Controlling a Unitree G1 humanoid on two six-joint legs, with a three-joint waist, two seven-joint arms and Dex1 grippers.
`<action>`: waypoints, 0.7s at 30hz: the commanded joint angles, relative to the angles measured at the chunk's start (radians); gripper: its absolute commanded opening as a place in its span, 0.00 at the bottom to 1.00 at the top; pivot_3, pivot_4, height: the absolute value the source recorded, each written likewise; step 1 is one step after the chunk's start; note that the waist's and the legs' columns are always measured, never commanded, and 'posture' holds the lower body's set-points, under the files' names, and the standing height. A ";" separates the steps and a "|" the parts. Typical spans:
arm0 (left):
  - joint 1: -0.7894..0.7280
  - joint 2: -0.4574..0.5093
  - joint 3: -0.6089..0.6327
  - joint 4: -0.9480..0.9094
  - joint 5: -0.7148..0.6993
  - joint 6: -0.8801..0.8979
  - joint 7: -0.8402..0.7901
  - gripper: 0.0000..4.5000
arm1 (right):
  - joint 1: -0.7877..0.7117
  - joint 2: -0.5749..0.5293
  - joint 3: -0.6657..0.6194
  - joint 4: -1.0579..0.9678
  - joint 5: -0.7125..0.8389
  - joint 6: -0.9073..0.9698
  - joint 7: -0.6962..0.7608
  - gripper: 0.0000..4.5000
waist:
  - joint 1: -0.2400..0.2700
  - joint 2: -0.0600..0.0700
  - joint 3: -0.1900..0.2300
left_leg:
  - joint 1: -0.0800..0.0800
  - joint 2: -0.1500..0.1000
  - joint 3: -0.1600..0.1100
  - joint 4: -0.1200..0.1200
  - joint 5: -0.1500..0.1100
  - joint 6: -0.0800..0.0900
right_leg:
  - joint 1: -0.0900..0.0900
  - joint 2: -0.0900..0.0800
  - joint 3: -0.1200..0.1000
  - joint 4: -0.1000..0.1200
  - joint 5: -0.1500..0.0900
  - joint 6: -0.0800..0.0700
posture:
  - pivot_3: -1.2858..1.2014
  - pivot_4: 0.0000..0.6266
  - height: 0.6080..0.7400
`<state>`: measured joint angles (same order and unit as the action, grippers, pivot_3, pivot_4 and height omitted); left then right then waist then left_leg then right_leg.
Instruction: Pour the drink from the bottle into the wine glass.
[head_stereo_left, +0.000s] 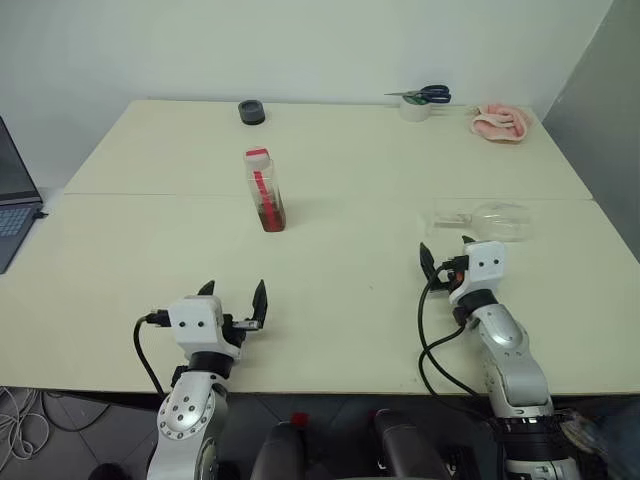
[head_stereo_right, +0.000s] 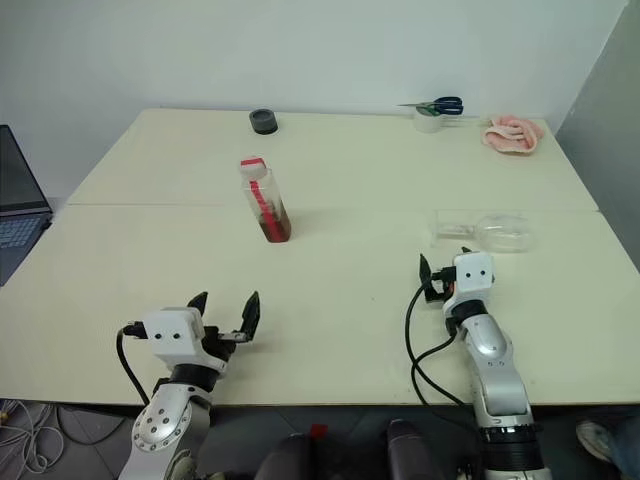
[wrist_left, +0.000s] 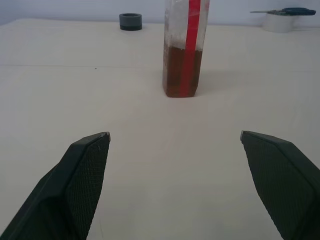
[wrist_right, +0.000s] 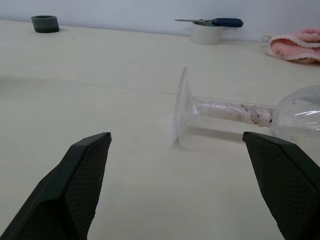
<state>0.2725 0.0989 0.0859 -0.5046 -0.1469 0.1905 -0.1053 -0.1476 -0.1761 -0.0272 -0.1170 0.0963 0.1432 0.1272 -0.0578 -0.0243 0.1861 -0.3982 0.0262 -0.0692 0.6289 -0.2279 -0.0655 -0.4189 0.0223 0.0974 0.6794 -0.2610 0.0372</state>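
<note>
Clear squarish plastic bottle standing upright; clear stemmed wine glass lying sideways; left gripper, right gripper gaping, holding nothing.

Setting: probably a lab or office test room. Pale tables standing against a bare white wall; laptop sitting at one edge; tape roll, scissors, loose cables lying about.
</note>
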 joint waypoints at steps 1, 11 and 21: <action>-0.012 0.017 0.009 -0.039 0.036 -0.010 0.018 1.00 | -0.001 -0.002 -0.013 -0.060 -0.008 -0.005 -0.006 1.00 | 0.000 0.000 0.000 | 0.000 0.000 0.000 0.000 0.000 0.000 | 0.000 0.000 0.000 0.000 0.000 0.000 | 0.52 0.24 1.00; -0.129 -0.009 0.022 -0.006 0.033 0.022 0.070 1.00 | -0.051 -0.058 0.095 -0.103 0.000 -0.024 0.157 1.00 | 0.001 0.000 0.000 | 0.000 0.000 0.000 0.000 0.000 0.000 | 0.000 0.000 0.000 0.000 0.000 0.000 | 0.52 0.24 1.00; -0.517 -0.019 0.072 0.146 0.040 0.223 0.188 1.00 | -0.390 -0.103 0.206 -0.046 0.194 0.138 0.533 1.00 | 0.003 0.000 0.000 | 0.000 0.000 -0.003 0.001 0.000 0.000 | 0.003 0.001 -0.003 -0.001 0.001 0.000 | 0.52 0.24 1.00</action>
<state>-0.1990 0.0874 0.1379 -0.3670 -0.0952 0.3918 0.0642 -0.4911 -0.2759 0.1740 -0.1670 0.2555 0.2555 0.6050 -0.0551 -0.0247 0.1861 -0.3979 0.0257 -0.0725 0.6305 -0.2279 -0.0656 -0.4159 0.0229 0.0945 0.6787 -0.2598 0.0376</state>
